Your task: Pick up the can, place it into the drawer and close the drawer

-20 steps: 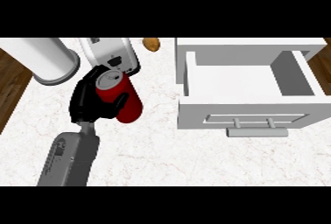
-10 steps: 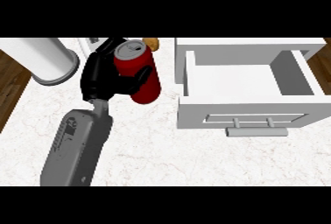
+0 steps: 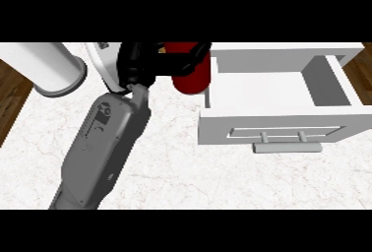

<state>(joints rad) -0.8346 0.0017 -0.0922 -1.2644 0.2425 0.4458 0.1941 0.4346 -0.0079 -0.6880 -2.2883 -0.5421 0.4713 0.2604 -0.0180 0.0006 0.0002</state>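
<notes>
A red can [image 3: 192, 78] is held above the counter near the view's top, just left of the open white drawer [image 3: 280, 129]. My left hand [image 3: 143, 62] is black, and its fingers curl round the can's middle, and the can's top is cut off by the view's upper edge. The grey forearm [image 3: 105, 142] runs in from the lower left. The drawer's inside [image 3: 258, 88] shows pale and holds nothing that I can see. Its grey handle [image 3: 287, 146] sticks out from the front panel. The right hand shows nowhere.
A tall white cylinder [image 3: 45, 68] stands at the far left of the marble counter [image 3: 181, 172]. A white object [image 3: 102, 56] lies partly hidden behind my hand. Dark wood floor shows beyond the counter's left and right edges.
My left hand has carried the can away from me and to the right, up beside the drawer's left wall. The forearm has stretched further into view.
</notes>
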